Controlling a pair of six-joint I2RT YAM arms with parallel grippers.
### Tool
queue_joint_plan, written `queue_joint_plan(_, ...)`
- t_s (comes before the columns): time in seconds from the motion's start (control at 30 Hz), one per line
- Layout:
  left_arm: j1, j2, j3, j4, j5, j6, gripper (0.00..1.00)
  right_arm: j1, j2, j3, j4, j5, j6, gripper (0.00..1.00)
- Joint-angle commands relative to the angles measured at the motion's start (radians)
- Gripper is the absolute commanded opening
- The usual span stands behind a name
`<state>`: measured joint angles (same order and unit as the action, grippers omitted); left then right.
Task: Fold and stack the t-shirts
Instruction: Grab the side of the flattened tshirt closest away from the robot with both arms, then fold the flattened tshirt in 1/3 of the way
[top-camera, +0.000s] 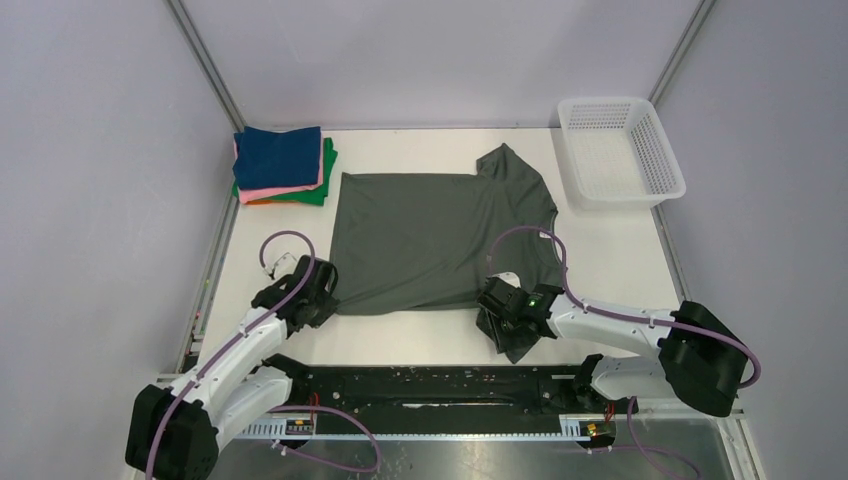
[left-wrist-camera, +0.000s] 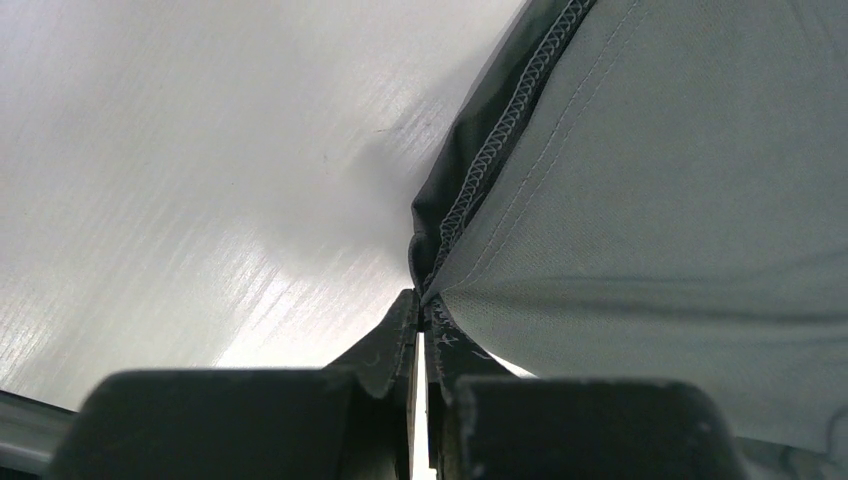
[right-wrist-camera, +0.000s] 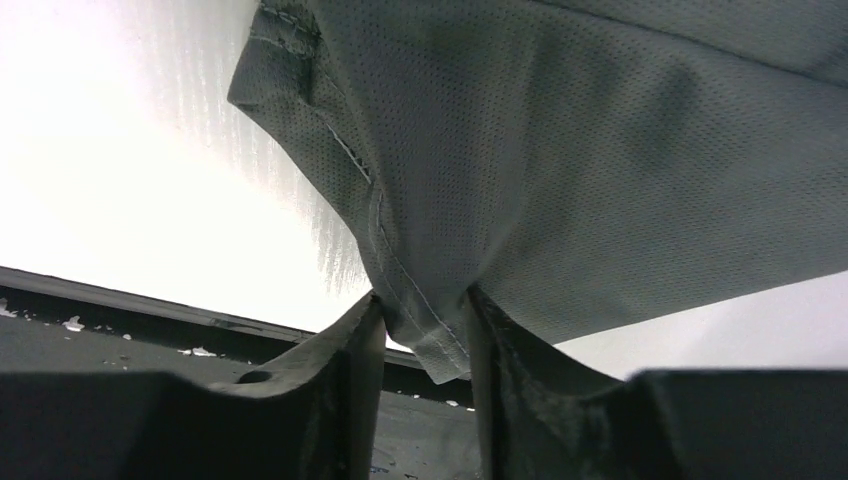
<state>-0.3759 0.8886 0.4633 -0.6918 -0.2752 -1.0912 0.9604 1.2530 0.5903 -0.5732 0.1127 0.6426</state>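
A large dark grey-green t-shirt (top-camera: 430, 235) lies spread on the white table. My left gripper (top-camera: 322, 297) is shut on its near left hem corner; in the left wrist view the stitched hem (left-wrist-camera: 500, 140) runs into the closed fingertips (left-wrist-camera: 424, 303). My right gripper (top-camera: 497, 300) is closing on the near right part of the shirt; in the right wrist view a fold of cloth (right-wrist-camera: 440, 330) hangs between the fingers. A stack of folded shirts, navy blue (top-camera: 278, 157) on top of pink, orange and green, sits at the back left.
A white plastic mesh basket (top-camera: 618, 150) stands at the back right. A dark rail (top-camera: 430, 385) runs along the near table edge between the arm bases. Grey walls close in the sides and the back.
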Motion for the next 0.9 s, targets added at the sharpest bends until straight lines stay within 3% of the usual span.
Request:
queue_joint_plan(0.0,0.002,-0.050,-0.020,-0.023,-0.031,-0.035,0.00,0.038,0.023,-0.041,-0.026,0.010,0.045,0.35)
queue_joint_plan(0.13,0.002,-0.117,-0.068,-0.059,-0.015,-0.073,0.00,0.076,-0.023,-0.053,-0.083,-0.022,0.055,0.11)
queue_joint_plan(0.23,0.002,-0.177,-0.071,-0.128,-0.023,-0.091,0.00,0.116,-0.059,-0.046,-0.127,-0.042,0.066,0.00)
queue_joint_plan(0.53,0.002,-0.297,-0.090,-0.192,-0.020,-0.113,0.00,0.156,-0.178,-0.024,-0.183,-0.017,0.079,0.00)
queue_joint_plan(0.87,0.003,-0.146,0.027,-0.040,0.002,-0.054,0.00,0.096,-0.193,0.128,-0.230,0.159,-0.021,0.00)
